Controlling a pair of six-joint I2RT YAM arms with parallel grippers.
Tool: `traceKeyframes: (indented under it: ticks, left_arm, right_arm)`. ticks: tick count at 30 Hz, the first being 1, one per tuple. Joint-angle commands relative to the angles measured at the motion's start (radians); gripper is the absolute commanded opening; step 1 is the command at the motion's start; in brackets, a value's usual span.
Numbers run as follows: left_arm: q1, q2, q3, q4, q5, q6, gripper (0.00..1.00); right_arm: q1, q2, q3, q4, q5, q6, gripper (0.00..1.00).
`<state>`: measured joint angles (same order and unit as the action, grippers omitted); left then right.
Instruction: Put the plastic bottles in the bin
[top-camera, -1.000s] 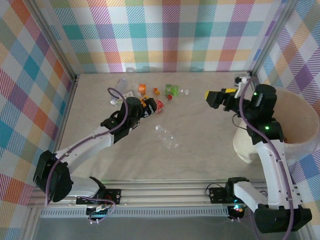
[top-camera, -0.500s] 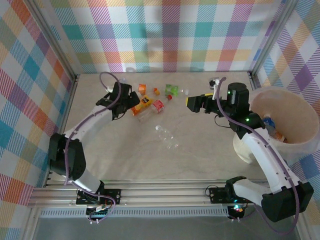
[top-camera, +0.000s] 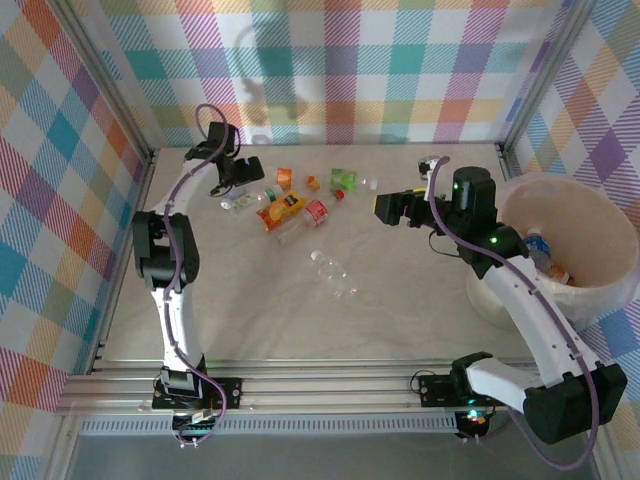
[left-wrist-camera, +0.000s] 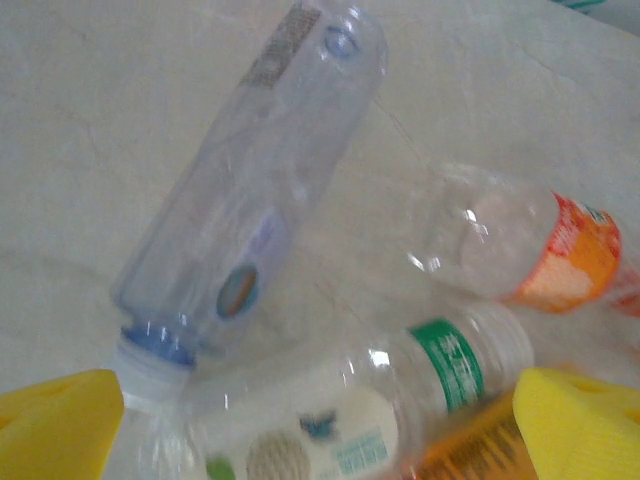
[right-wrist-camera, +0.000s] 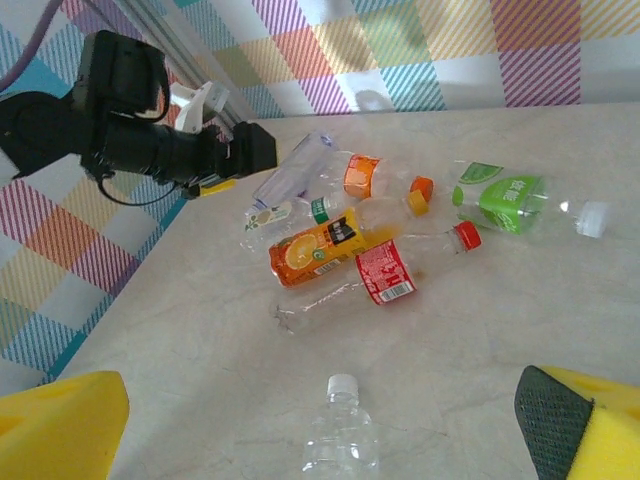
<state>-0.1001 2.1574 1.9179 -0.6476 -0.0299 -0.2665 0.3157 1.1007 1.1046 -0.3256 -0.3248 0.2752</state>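
Far left in the top view, at ten o'clock from the table's middle, the left gripper (top-camera: 238, 183) hangs over the left end of the heap of plastic bottles (top-camera: 285, 200). Its yellow fingers (left-wrist-camera: 55, 425) are spread wide and hold nothing. Its wrist camera looks down on a clear bottle with a blue neck ring (left-wrist-camera: 250, 190). An orange-labelled clear bottle (left-wrist-camera: 530, 250) lies at that one's three o'clock and a green-banded bottle (left-wrist-camera: 420, 385) at its five o'clock.

Further right, around twelve o'clock on the table, lie an orange juice bottle (top-camera: 283, 207), a red-labelled bottle (top-camera: 316, 210) and a green-labelled bottle (top-camera: 345, 180).

A lone clear bottle (top-camera: 332, 273) with a white cap lies near the table's middle, at five o'clock from the heap.

The right gripper (top-camera: 384, 207) hovers at two o'clock from that bottle, facing the heap, its jaws wide apart and empty.

The bin (top-camera: 490, 295) stands at the table's right edge, at three o'clock, with at least one bottle inside (top-camera: 545, 255).
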Motion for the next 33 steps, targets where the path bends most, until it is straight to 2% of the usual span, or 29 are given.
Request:
traceKeyframes:
  ticks: [1,4,9,12,16,20,23,26,33]
  left_arm:
    - [0.022,0.1,0.14,-0.087,-0.013,0.081,1.0]
    - [0.031,0.192,0.254,-0.137,-0.041,0.112,1.0]
    - [0.037,0.309,0.401,-0.225,-0.007,0.152,0.95]
    - [0.043,0.337,0.414,-0.237,-0.013,0.155,0.92]
    - [0.057,0.364,0.414,-0.251,-0.002,0.14,0.82]
    - [0.056,0.383,0.41,-0.268,-0.002,0.14,0.78]
    - [0.057,0.375,0.374,-0.259,0.033,0.135,0.69]
    - [0.056,0.314,0.264,-0.19,0.07,0.111,0.59]
    - [0.029,0.125,-0.05,-0.001,0.124,0.013,0.54]
  right_arm:
    - [0.007,-0.03,-0.012,-0.019,0.019,-0.022,1.0]
    - [0.007,-0.033,-0.015,-0.022,0.031,-0.023,1.0]
    - [0.008,-0.029,-0.011,-0.031,0.038,-0.027,1.0]
    - [0.008,-0.023,-0.007,-0.032,0.039,-0.025,1.0]
    - [0.008,-0.019,-0.003,-0.032,0.035,-0.024,1.0]
    - [0.009,-0.016,0.0,-0.033,0.032,-0.019,1.0]
    - [0.009,-0.018,-0.002,-0.035,0.034,-0.016,1.0]
    - [0.01,-0.023,-0.002,-0.038,0.039,-0.016,1.0]
    - [0.01,-0.024,-0.009,-0.034,0.04,-0.002,1.0]
